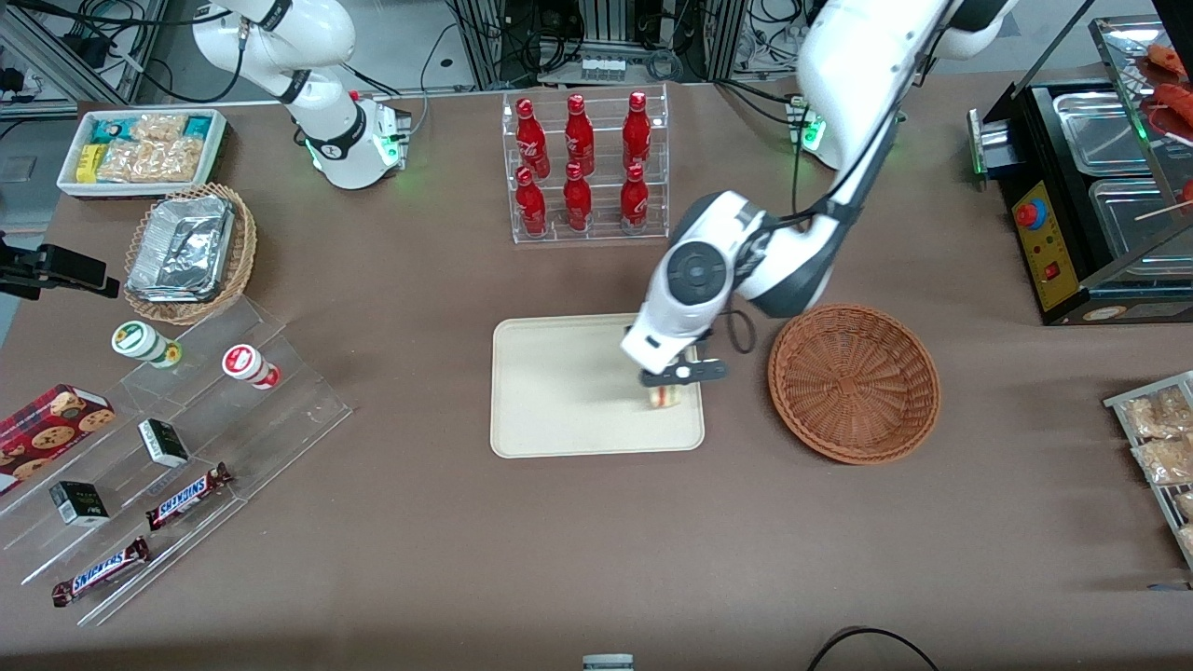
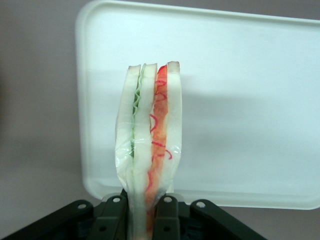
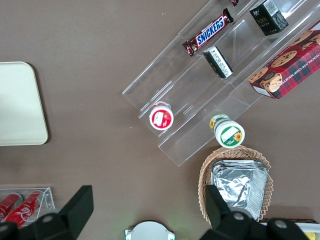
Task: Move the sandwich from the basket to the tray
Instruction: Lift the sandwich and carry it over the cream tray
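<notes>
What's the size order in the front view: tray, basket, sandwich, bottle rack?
1. tray, largest footprint.
2. basket and bottle rack: they look similar in size, so not ranked.
3. sandwich, smallest by far, held over the tray in the gripper, whose fingers are shut on it.

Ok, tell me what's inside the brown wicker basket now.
Nothing shows in the basket; only its woven bottom. The gripper holds the sandwich over the tray.

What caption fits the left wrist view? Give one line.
Gripper shut on the sandwich, holding it above the tray.
</notes>
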